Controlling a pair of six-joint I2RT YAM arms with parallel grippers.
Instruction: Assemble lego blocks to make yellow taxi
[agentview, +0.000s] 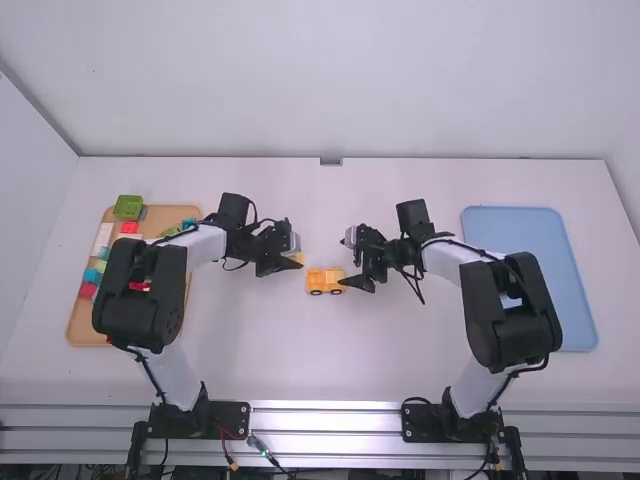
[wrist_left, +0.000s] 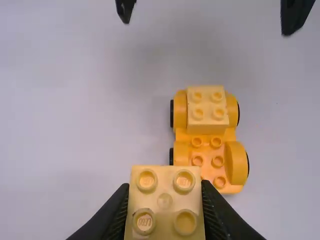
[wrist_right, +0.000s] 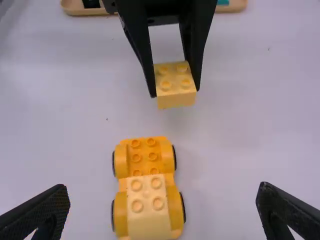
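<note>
The left gripper (agentview: 299, 259) is gripping a pale yellow block (wrist_left: 165, 200); its jaws are closing snugly on two opposite sides of it, and the studs are facing up between the fingertips. This block is sitting apart from the car, and the left jaws are holding it above the table (agentview: 250, 350).

The right gripper (agentview: 351, 265) is holding nothing; its jaws are standing wide open, one finger well apart from the other, and they are facing the left jaws across a short gap.

The yellow car (agentview: 325, 281) is standing on its wheels on the table, near both sets of jaws. It is lying just right of the left jaws in the high view, and its other end is reaching close to one right fingertip. In the right wrist view it is showing between the two spread fingers and ahead of them.

Another pale yellow block (wrist_left: 207, 107) is sitting on the end of the car nearer the right jaws. The end nearer the left jaws is showing bare orange-yellow studs.

Farther off, a wooden tray (agentview: 85, 328) of coloured blocks is lying left of the left jaws, partly under that arm, and a blue tray (agentview: 520, 225) is lying right of the right jaws.
</note>
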